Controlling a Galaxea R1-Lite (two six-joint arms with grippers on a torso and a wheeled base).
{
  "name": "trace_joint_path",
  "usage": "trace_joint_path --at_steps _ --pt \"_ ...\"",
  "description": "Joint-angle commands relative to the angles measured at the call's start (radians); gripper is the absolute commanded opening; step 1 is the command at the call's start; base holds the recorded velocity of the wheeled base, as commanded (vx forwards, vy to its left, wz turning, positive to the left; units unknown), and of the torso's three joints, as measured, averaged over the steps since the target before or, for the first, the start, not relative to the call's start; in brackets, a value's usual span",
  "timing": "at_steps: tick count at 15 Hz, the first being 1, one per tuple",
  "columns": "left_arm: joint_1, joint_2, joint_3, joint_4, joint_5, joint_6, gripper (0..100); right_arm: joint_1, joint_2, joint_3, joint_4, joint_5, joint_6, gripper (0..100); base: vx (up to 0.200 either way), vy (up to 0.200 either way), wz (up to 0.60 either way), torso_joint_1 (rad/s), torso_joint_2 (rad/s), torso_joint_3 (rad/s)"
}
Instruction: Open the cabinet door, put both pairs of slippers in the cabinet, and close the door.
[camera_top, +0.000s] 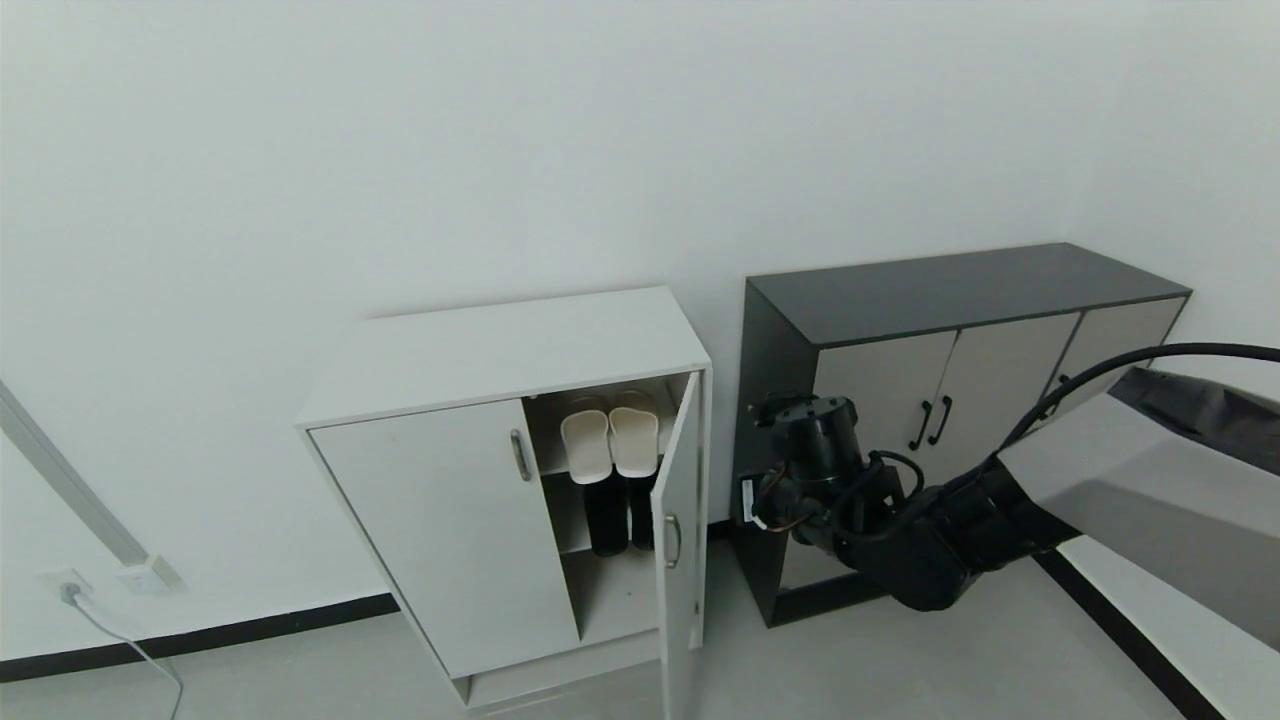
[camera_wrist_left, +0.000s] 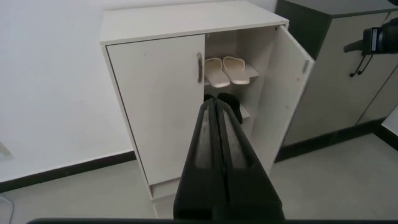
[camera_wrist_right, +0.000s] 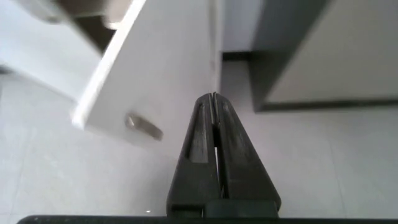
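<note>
Clenched, empty: right gripper (camera_wrist_right: 214, 97), left gripper (camera_wrist_left: 216, 101). Just ahead of right gripper: open door (camera_wrist_right: 158, 59), handle (camera_wrist_right: 144, 126) off to side. Beyond left gripper: white slippers (camera_wrist_left: 231, 70) shelved above black slippers (camera_top: 618, 515). Bare floor (camera_wrist_right: 323, 162) beneath

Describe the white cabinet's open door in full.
The open door of the white cabinet is a flat white panel, seemingly laminated board, with a small metal bar handle near its free edge. Hinged on the cabinet's right side, it stands upright, swung wide outward. Nothing grips it.
</note>
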Motion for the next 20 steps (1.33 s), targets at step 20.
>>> trace_joint_path --at_steps 20 --pt "0.000 0.001 0.000 0.000 0.000 0.000 0 0.018 0.012 0.166 -0.190 0.124 -0.036 0 0.000 0.000 0.21 0.000 0.00 0.001"
